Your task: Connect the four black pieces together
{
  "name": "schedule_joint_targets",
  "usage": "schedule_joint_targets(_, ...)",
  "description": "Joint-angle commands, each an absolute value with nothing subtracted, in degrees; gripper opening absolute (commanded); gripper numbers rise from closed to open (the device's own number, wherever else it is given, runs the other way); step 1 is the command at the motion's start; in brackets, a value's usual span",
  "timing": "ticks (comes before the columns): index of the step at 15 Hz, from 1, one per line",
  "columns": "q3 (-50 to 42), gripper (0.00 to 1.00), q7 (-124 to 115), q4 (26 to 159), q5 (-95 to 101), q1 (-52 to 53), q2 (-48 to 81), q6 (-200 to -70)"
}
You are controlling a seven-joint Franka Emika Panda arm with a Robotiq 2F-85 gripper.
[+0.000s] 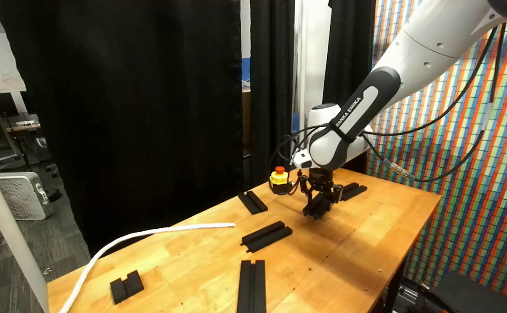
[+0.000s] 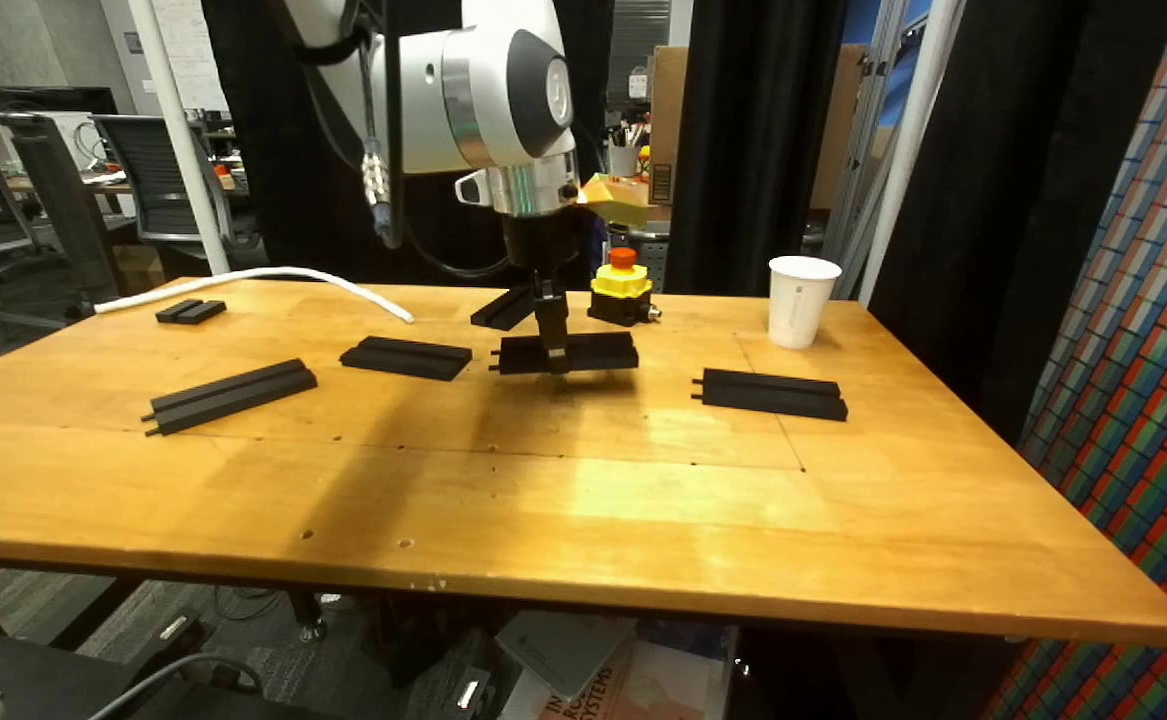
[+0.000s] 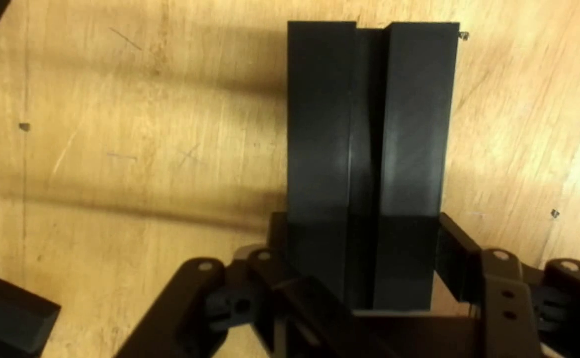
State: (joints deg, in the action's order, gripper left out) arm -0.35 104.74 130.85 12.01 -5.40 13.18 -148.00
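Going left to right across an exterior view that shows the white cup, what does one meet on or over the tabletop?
Leftmost black bar, center-left black bar, held black bar in the gripper, rightmost black bar. Whatever overlaps these sideways is left out.

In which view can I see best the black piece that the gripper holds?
The wrist view: the black piece appears close, from above, its groove clear. Both exterior views show it smaller, partly hidden by the gripper.

Sloping arm (image 1: 392, 82), tool (image 1: 321, 206) downward, grip snug.
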Motion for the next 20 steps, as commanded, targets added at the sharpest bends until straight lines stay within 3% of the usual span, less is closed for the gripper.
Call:
schedule_joint_targets(1, 0.01, 0.46, 103.51, 125.2, 8.3, -6.09, 15.8, -143.53)
schedule_joint_targets(20, -0.39, 0.46, 103.01, 114.97, 2.79, -13.06, 25.08, -140.56)
